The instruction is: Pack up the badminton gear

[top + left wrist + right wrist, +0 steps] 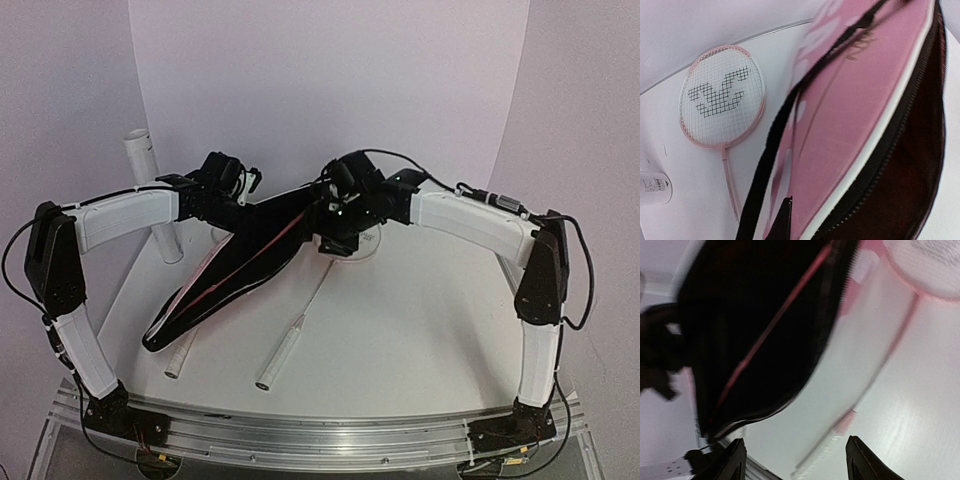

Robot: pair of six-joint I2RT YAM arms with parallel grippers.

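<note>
Badminton gear lies on the white table. The first racket lies in the open, handle toward the arms, its head directly under the right gripper, whose fingers are spread wide and hold nothing. The second racket shows its handle just beside the near end of the pink bag. The left gripper is clamped on the bag's raised long side edge, about midway. A white tube stands behind it.

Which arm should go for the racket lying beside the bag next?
Right. Its gripper is open and empty, well above the head end of the racket. The left gripper is shut on the bag, holding its mouth up, so it looks busy.
</note>
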